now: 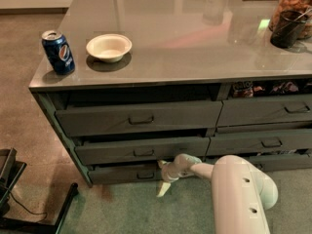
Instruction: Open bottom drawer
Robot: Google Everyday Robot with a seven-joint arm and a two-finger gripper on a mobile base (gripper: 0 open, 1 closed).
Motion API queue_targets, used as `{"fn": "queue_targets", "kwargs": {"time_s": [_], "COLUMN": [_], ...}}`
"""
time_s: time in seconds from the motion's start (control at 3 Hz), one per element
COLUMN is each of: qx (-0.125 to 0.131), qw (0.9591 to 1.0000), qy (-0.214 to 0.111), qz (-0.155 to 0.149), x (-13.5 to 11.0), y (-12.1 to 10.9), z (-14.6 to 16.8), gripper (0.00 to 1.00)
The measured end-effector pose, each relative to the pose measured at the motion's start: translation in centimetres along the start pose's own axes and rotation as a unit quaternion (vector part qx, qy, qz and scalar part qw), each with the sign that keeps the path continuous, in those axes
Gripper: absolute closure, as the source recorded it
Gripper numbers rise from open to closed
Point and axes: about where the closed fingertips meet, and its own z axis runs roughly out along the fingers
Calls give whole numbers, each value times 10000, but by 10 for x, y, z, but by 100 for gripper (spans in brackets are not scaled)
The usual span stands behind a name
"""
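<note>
Closest to the camera is the fat white arm (pixel 241 194), coming in from the lower right and reaching low over the floor. At its tip, the end effector (pixel 165 175) sits right up against the cabinet front. It's at the right end of the bottom drawer (pixel 117 173), just right of the little loop handle (pixel 145 175). The end effector is apart, and it doesn't have hold of anything. To me it looks beside the handle rather than on it.

The bottom drawer is the thin one at the foot of the left stack, under the middle drawer (pixel 112 152) and the tall top drawer (pixel 97 118). Don't mix it up with the thin drawer next door (pixel 285 161) in the right stack.

My read: this is the reach-and-grab step, and the pull isn't done yet. The drawer front looks about flush, maybe barely out. The next move probably calls for shifting the end effector a touch left onto the handle. Then it needs a solid hold and a straight, level pull toward the camera so it doesn't slip off.

Further back, up on the counter (pixel 195 48), a blue can (pixel 58 51) and a white bowl (pixel 108 47) sit near the left edge, well apart from the action.
</note>
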Motion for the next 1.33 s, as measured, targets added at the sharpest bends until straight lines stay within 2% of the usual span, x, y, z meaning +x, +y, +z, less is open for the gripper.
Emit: {"fn": "queue_targets", "kwargs": {"time_s": [0.33,0.67,1.33], "qx": [0,-1,-1], "qw": [10000,10000,10000], "qy": [0,0,0], "qz": [0,0,0], "x": [0,0,0], "y": [0,0,0], "z": [0,0,0], "gripper": [0,19,66]}}
